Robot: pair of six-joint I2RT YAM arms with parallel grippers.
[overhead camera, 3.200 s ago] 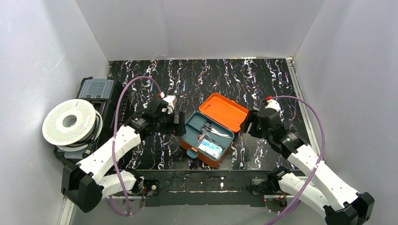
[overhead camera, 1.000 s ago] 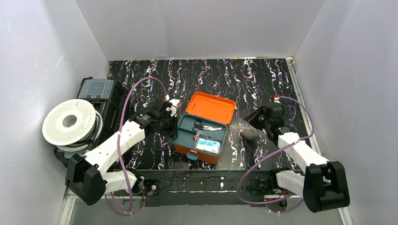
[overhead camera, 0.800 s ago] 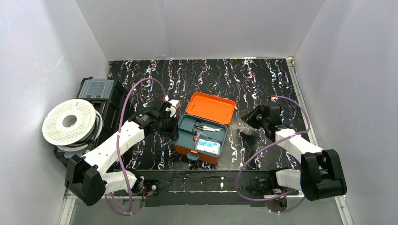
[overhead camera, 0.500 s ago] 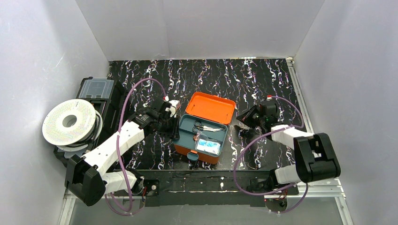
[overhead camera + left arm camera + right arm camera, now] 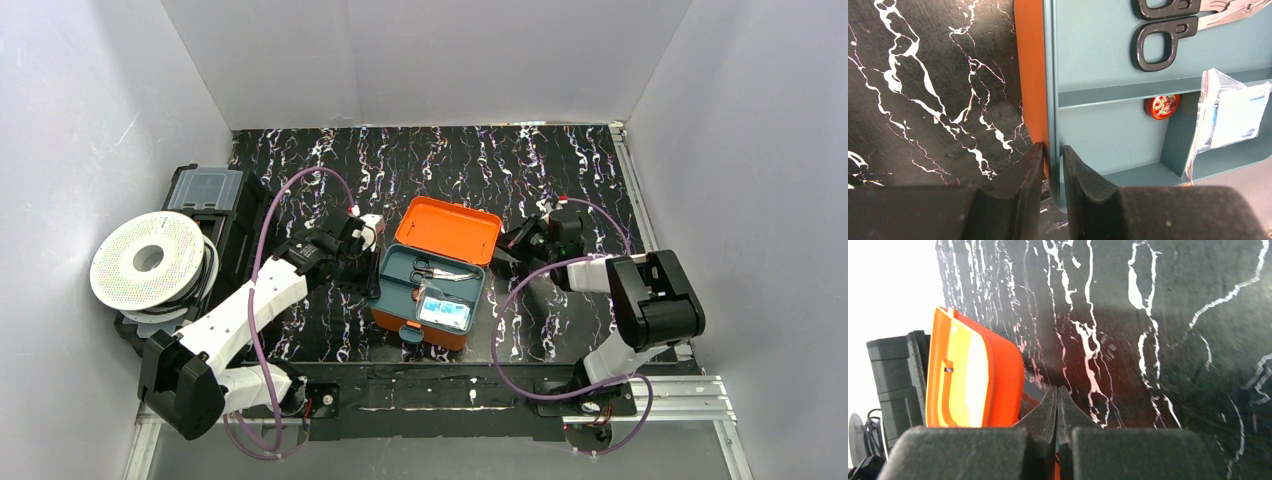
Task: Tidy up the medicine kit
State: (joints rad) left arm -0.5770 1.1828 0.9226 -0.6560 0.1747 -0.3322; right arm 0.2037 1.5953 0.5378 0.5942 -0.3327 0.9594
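The medicine kit (image 5: 392,312), an orange box with a teal inner tray (image 5: 1098,55), lies open in the middle of the table with its lid (image 5: 448,228) leaning back. Scissors (image 5: 1168,30), a small red round tin (image 5: 1161,106) and a clear bag with a blue-white packet (image 5: 1233,117) lie in the tray. My left gripper (image 5: 372,272) is shut on the kit's left wall (image 5: 1030,75), one finger outside and one inside. My right gripper (image 5: 506,257) is shut with nothing in it, its tips (image 5: 1058,390) just right of the lid (image 5: 973,380).
A white filament spool (image 5: 150,262) and a black case with a clear lid (image 5: 205,190) stand at the left edge. White walls close in the table on three sides. Purple cables loop over both arms.
The right arm has swung left across the table, bringing its shut gripper up to the lid's right edge. The left gripper has stayed at the kit's left wall. The kit has turned slightly.
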